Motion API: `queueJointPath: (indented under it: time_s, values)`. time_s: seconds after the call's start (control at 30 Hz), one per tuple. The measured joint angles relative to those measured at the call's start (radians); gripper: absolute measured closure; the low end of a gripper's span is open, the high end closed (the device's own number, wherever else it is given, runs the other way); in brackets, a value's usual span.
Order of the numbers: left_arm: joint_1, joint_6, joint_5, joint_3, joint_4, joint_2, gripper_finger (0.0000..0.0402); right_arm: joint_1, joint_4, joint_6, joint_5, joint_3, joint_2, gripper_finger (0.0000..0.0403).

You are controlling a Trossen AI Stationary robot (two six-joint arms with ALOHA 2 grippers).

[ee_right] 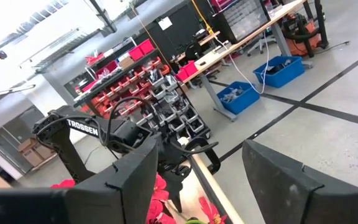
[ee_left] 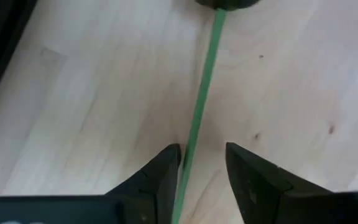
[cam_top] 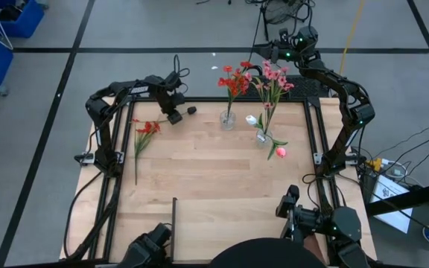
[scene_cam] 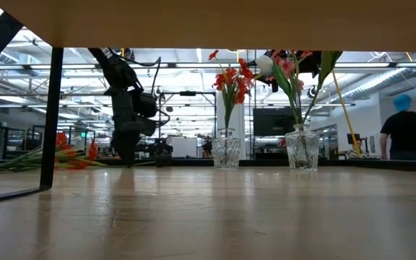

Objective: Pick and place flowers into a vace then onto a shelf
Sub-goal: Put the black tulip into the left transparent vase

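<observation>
On table's left part, red flower stem was laid flat, green stalk running between left gripper's partly parted fingers, untouched. Red spray was stood in glass vase; pink spray in second vase, tulip buds beside. Right gripper was held partly open, raised beyond table's far edge.

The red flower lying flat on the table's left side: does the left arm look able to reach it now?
Probably yes. The red flower lies on bare wood close beside the left hand. Nothing covers it, and the vases stand farther to the right.
</observation>
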State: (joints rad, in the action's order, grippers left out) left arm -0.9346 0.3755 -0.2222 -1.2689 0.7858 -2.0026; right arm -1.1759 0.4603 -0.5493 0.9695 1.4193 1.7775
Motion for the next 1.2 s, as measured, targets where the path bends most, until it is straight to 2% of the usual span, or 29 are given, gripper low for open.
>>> queueJointPath:
  time_s: [0.23,0.5,0.67,0.93,1.07,1.2]
  values:
    - [-0.003,0.007,-0.005,0.001,-0.012,-0.002,0.0387,0.0,0.0,-0.012,0.0,0.0,0.0,0.0177]
    - [-0.01,-0.042,0.025,-0.027,-0.001,0.021,0.0395,0.001,0.0,-0.015,0.0,0.0,0.0,0.0177]
    - [-0.034,-0.066,0.005,-0.048,-0.076,0.106,0.0397,0.001,0.0,-0.015,0.001,0.0,0.0,0.0177]
    - [-0.056,-0.128,-0.087,-0.046,-0.056,0.196,0.0397,0.003,0.0,-0.014,0.001,0.0,0.0,0.0177]
    - [-0.044,-0.165,-0.082,-0.045,-0.061,0.246,0.0398,0.004,0.0,-0.015,-0.003,0.0,0.0,0.0177]
    - [-0.046,-0.263,-0.179,-0.045,-0.135,0.322,0.0398,0.006,0.0,-0.016,-0.002,0.0,0.0,0.0177]
